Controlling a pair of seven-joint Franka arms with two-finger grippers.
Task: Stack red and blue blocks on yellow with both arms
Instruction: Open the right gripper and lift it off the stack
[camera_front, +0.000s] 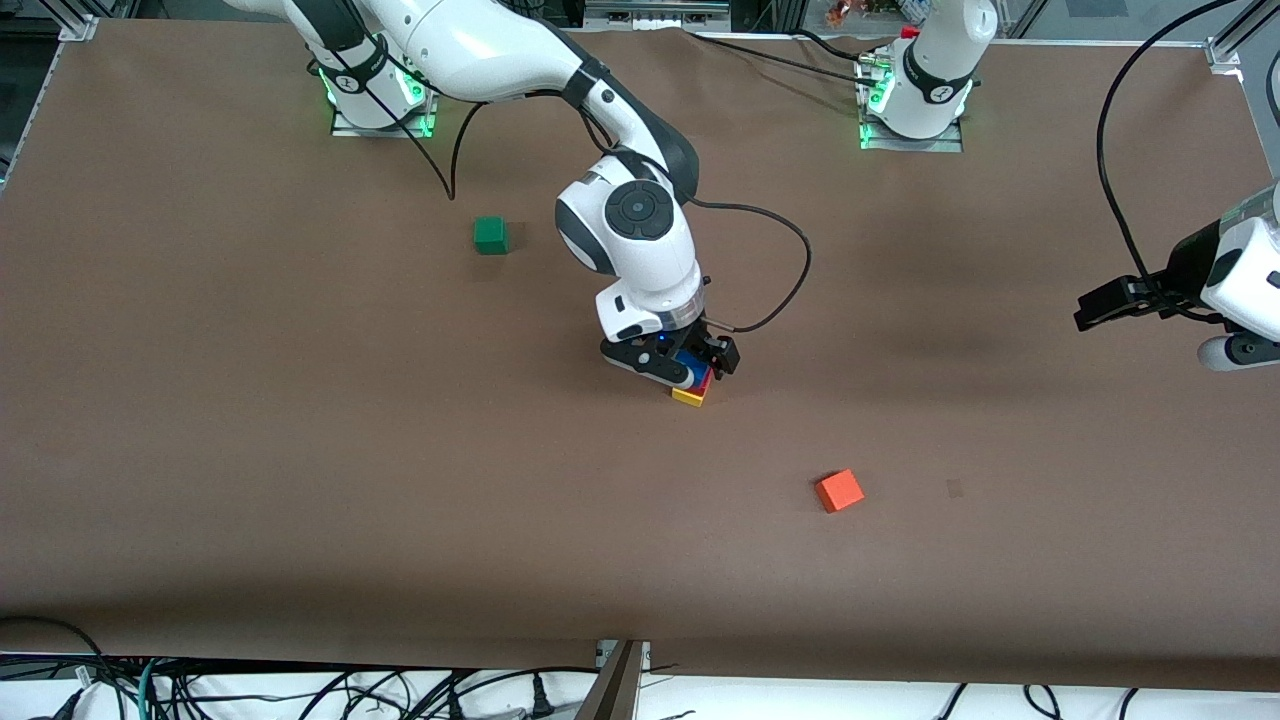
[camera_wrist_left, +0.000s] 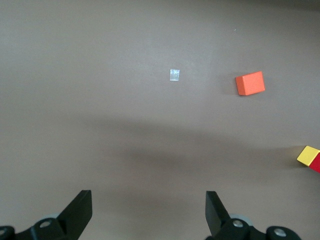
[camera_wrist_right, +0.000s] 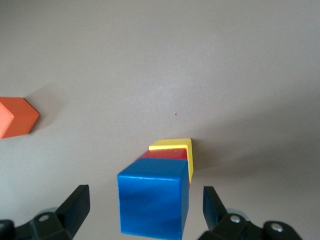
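The 3-cube stack looks complete: the blue block (camera_wrist_right: 154, 202) sits on the red block (camera_wrist_right: 165, 154), which sits on the yellow cube (camera_wrist_right: 172, 145). The right gripper (camera_front: 672, 365) hovers directly over the stack, its fingers spread with the blue block between them, untouched. What remains is lifting clear. The left gripper (camera_wrist_left: 147, 212) waits open over bare table, well apart from the stack.

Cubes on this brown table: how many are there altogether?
5. Blue sits on red on yellow mid-table, between the right pincer's open fingers. Green lies near the right arm's base; orange nearest the front camera.
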